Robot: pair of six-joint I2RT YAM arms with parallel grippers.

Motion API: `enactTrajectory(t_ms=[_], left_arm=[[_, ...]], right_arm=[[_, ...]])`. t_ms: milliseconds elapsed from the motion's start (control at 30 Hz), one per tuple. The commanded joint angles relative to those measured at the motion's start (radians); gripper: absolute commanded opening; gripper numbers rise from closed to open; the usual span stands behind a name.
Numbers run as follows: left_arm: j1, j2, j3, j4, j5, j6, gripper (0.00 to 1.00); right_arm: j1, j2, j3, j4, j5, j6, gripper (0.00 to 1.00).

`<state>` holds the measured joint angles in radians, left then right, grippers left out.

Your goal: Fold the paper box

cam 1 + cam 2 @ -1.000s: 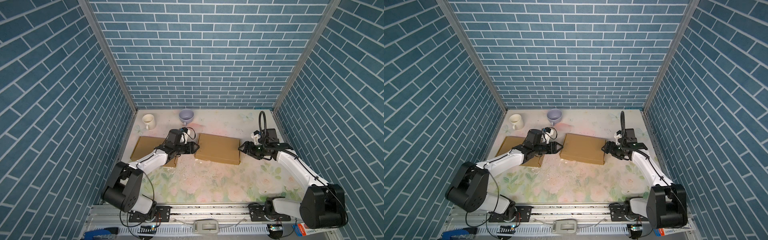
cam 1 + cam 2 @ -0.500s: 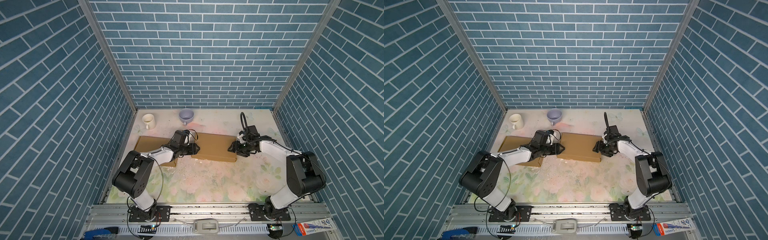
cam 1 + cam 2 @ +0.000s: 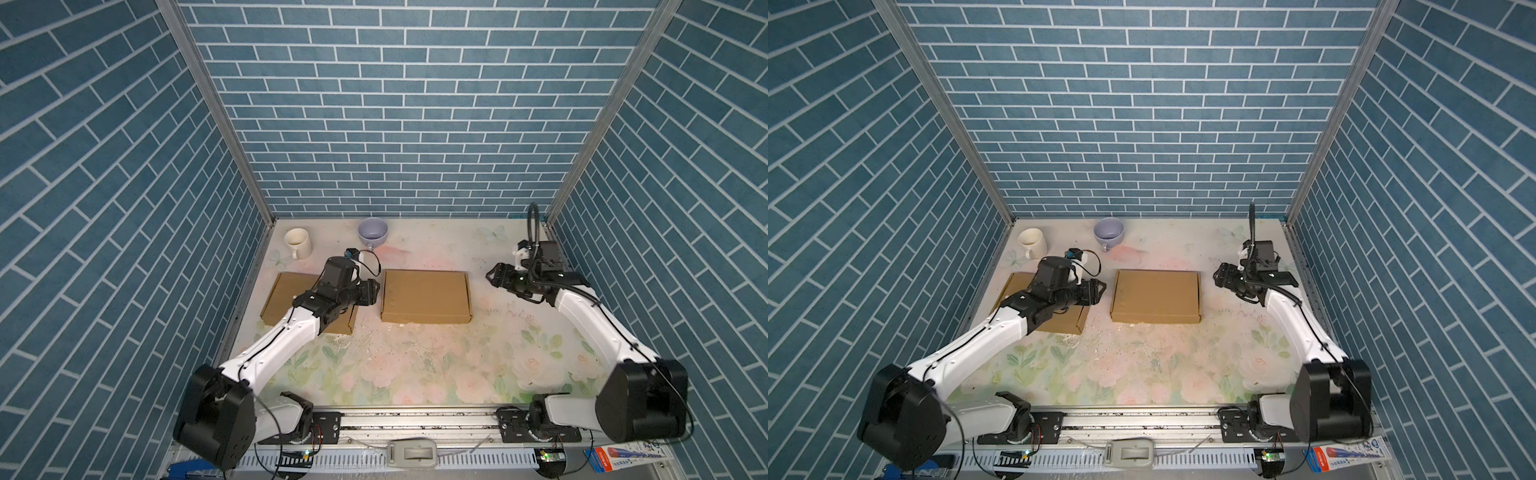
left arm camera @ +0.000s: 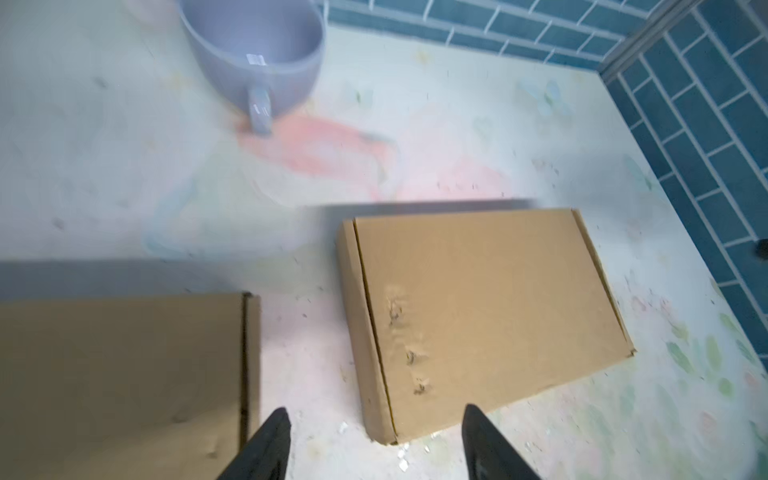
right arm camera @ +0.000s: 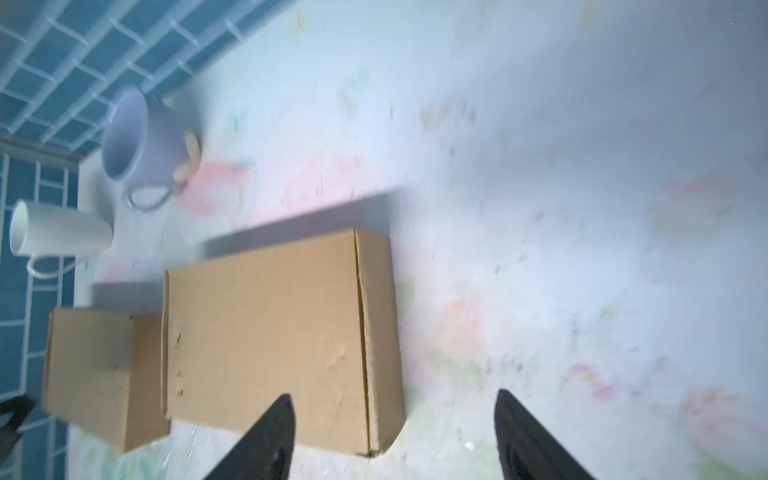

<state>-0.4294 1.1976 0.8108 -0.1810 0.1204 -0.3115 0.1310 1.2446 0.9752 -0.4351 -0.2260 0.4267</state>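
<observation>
The brown paper box (image 3: 426,296) (image 3: 1156,296) lies closed and flat in the middle of the table. It also shows in the left wrist view as the paper box (image 4: 486,316) and in the right wrist view (image 5: 270,332). My left gripper (image 3: 376,289) (image 3: 1102,289) (image 4: 376,409) hangs open just off the box's left edge, with nothing between its fingers. My right gripper (image 3: 492,275) (image 3: 1217,275) (image 5: 394,395) is open and empty, a short way off the box's right edge.
A second flat brown box (image 3: 291,299) (image 4: 120,374) lies at the left, partly under my left arm. A white mug (image 3: 298,243) and a lilac cup (image 3: 372,233) stand at the back. Blue brick walls close in the left, right and far sides.
My right gripper went in to the box's right edge and has drawn back to the right. The left gripper has backed off a little to the left. The box now lies squarer, slightly further left.
</observation>
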Motion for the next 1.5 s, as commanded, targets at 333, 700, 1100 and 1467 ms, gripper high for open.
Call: enactTrajectory(t_ms=[333,700,1100,1467], left_arm=[[0.131,-0.241,-0.440,0.534,-0.634,0.416,0.75],[0.415,0.123,-0.589,1.171,-0.198,0.348,0.77],[0.431,0.339,-0.566,1.325,-0.161,0.352,0.77],[0.431,0.328,-0.518,1.215,-0.242,0.315,1.00]], right_arm=[[-0.123,-0.112,-0.506,0.737,0.542,-0.214,0.79],[-0.137,0.105,-0.564,1.043,0.444,-0.270,0.79],[-0.142,0.280,-0.752,1.616,0.344,-0.383,0.78],[-0.171,0.289,-0.600,1.323,0.363,-0.331,0.79]])
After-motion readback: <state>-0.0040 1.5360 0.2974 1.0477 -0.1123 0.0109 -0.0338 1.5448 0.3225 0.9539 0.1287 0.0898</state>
